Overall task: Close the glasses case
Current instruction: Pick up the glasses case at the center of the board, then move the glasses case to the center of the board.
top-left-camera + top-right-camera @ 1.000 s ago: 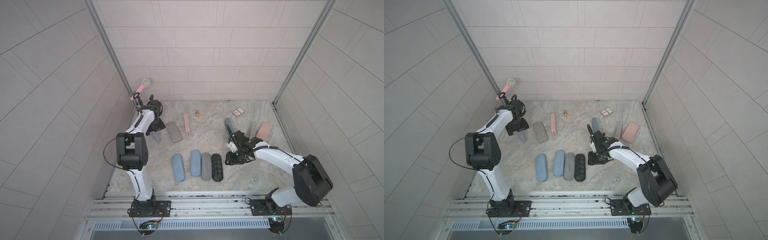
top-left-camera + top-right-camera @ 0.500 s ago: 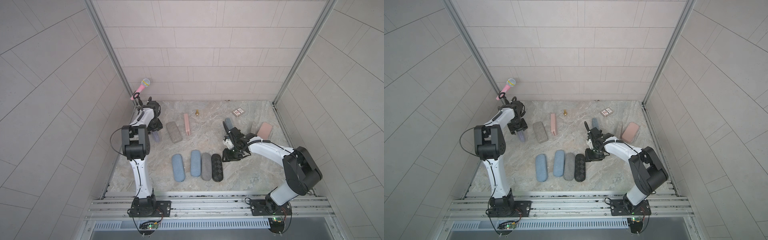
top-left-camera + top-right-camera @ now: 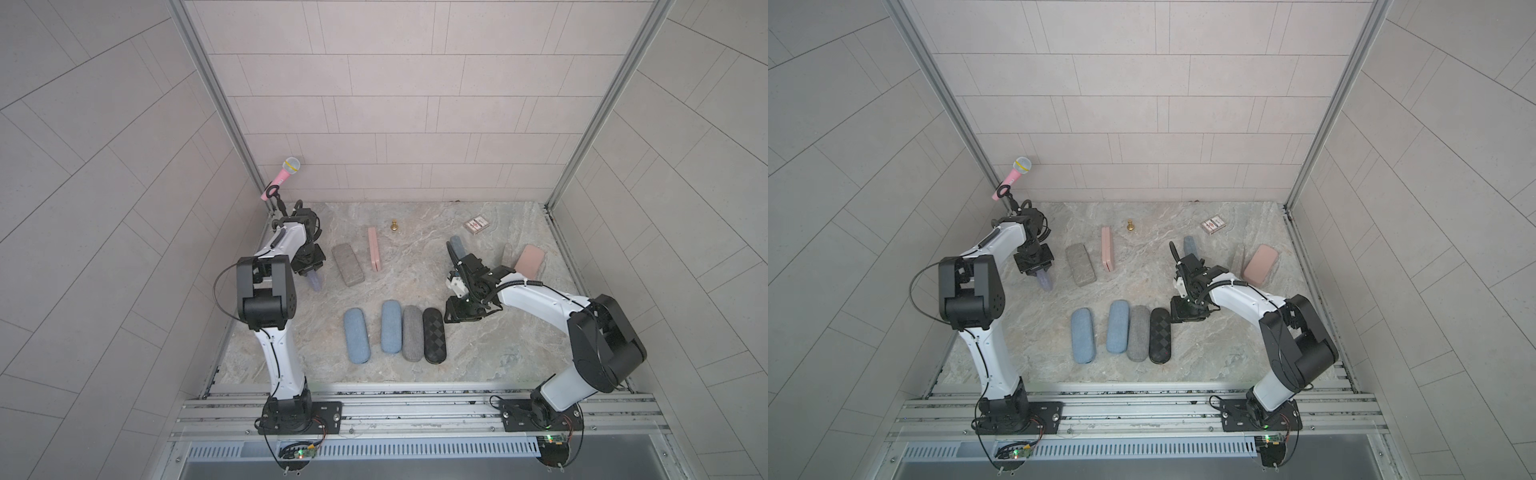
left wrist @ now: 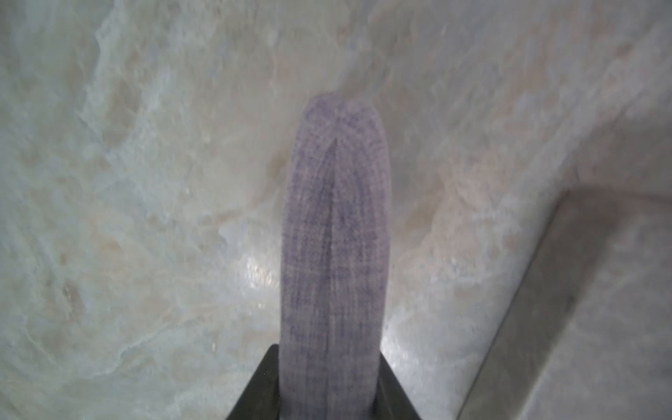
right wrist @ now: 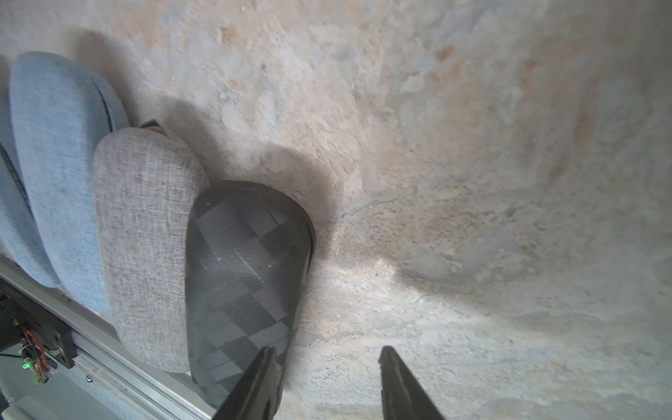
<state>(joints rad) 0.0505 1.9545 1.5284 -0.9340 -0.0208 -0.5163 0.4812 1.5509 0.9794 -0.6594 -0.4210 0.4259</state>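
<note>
The left gripper [image 3: 308, 272] was clenched across the lavender glasses case [image 3: 314, 283]. In the left wrist view its dark fingers [image 4: 260, 385] pressed against the case's two long sides, and lid and base met along a thin dark seam. The case lay on the marble tabletop [image 3: 415, 270] and projected ahead of the fingertips. To the gripper's outer side the marble was bare, so there was room there. To its inner side a band of bare marble separated it from a grey-beige rectangular case [image 3: 348, 264], and a pink case [image 3: 374, 254] stood on edge just beyond that. Ahead of the held case's tip the tabletop was open. The right gripper [image 3: 462, 313] hung low with its jaws parted, and only bare marble showed between them. In the right wrist view one fingertip [image 5: 263, 367] overlapped the rim of the black checkered case [image 5: 247, 272], though whether it touched could not be told. That case lay against a grey fabric case [image 5: 145, 236], which lay against a light blue case [image 5: 58, 163]. Off the gripper's other finger and ahead of it the marble was free. Behind its wrist lay a blue-grey case [image 3: 457, 245] and a closed pink case [image 3: 528, 259] near the far wall edge.
</note>
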